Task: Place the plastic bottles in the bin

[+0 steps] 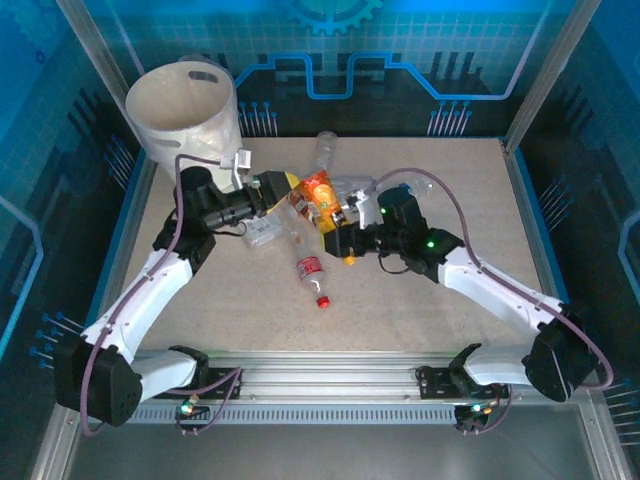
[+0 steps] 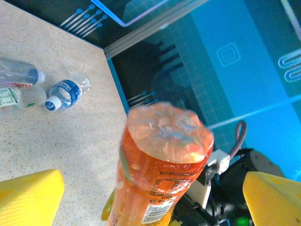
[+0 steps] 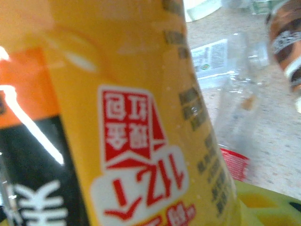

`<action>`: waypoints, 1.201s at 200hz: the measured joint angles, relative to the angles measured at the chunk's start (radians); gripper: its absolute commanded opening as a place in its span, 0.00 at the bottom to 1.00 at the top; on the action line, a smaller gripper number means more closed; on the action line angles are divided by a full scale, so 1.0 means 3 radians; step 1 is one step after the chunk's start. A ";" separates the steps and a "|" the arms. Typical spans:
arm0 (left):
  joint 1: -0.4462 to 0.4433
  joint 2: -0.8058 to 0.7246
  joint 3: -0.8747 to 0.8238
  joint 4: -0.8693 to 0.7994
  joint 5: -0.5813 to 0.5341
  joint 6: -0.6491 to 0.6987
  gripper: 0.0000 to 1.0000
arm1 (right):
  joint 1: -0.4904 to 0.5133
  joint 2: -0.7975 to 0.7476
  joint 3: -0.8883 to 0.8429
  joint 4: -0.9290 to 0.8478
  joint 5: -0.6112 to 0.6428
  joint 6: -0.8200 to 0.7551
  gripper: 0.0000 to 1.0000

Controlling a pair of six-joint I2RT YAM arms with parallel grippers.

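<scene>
An orange-labelled plastic bottle point(image 1: 319, 190) point(image 2: 160, 174) point(image 3: 117, 117) hangs tilted above the table's middle, base up. My right gripper point(image 1: 343, 236) is shut on its lower part, and one yellow-green finger point(image 3: 268, 202) shows beside the label. My left gripper point(image 1: 288, 192) point(image 2: 150, 195) is open, with its yellow fingers point(image 2: 28, 195) standing wide on either side of the bottle, apart from it. The bin point(image 1: 185, 105), a white bucket, stands at the back left corner. Other plastic bottles lie on the table: a red-capped one point(image 1: 312, 275), a crushed clear one point(image 1: 262, 232) and a clear one point(image 1: 325, 148) farther back.
In the left wrist view a blue-labelled bottle point(image 2: 66, 92) and two more bottles point(image 2: 19, 77) lie near the table's edge. A clear bottle point(image 3: 230, 94) and a brown-labelled one point(image 3: 287, 42) lie beyond the held bottle. Aluminium posts and blue walls enclose the table point(image 1: 450, 300).
</scene>
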 measured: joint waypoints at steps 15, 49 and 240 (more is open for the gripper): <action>-0.0097 0.0018 0.0000 0.0022 0.0004 0.0089 0.99 | 0.0050 0.0112 0.0109 0.0037 -0.0061 0.0116 0.43; -0.0230 0.0084 0.0053 -0.0013 -0.0029 0.0312 0.97 | 0.0121 0.0295 0.0239 0.0164 -0.0229 0.0308 0.44; -0.0295 0.0355 0.0109 0.0407 -0.0169 -0.0121 0.52 | 0.0156 -0.0046 0.0535 -0.0509 -0.0252 0.0064 1.00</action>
